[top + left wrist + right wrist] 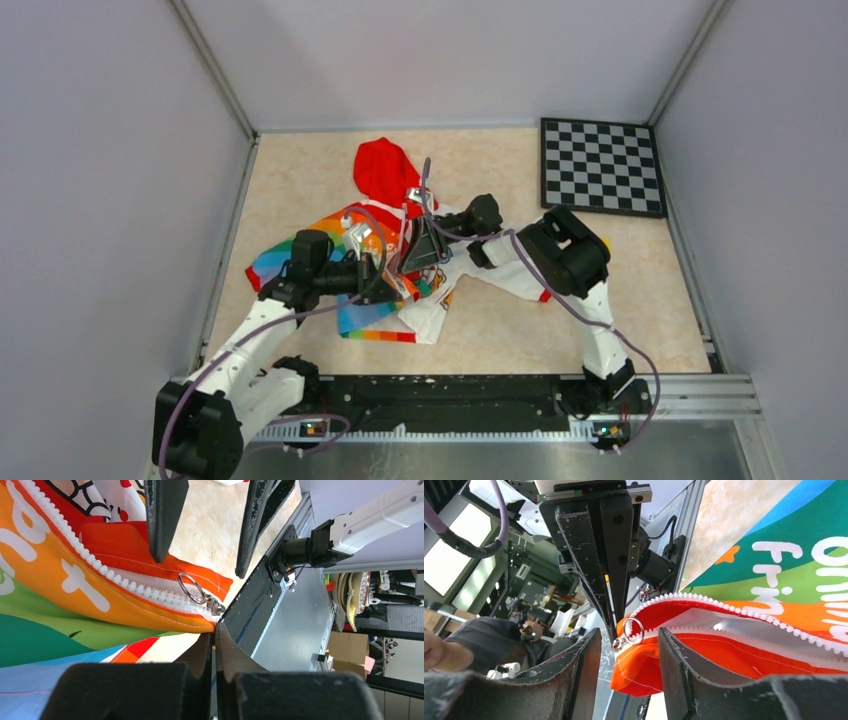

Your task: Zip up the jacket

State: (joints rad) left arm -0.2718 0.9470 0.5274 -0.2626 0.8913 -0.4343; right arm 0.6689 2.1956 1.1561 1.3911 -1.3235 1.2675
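The jacket (pixel 375 260) lies bunched mid-table, red hood (pixel 385 170) at the far end, rainbow half on the left. My left gripper (pixel 216 631) is shut on the orange bottom corner of the jacket (pixel 150 615), right by the end of the white zipper (pixel 100 565). The silver ring pull (pixel 192 587) hangs just above that grip. My right gripper (pixel 629 632) is open, its two fingers (pixel 674 660) on either side of the ring pull (pixel 633 630) and the orange hem (pixel 649 665), without closing on it. In the top view both grippers (pixel 400 265) meet over the jacket.
A black-and-white checkerboard (pixel 602 166) lies at the back right. A metal rail (pixel 500 400) runs along the near edge by the arm bases. Grey walls (pixel 120 200) enclose the table on the left, back and right.
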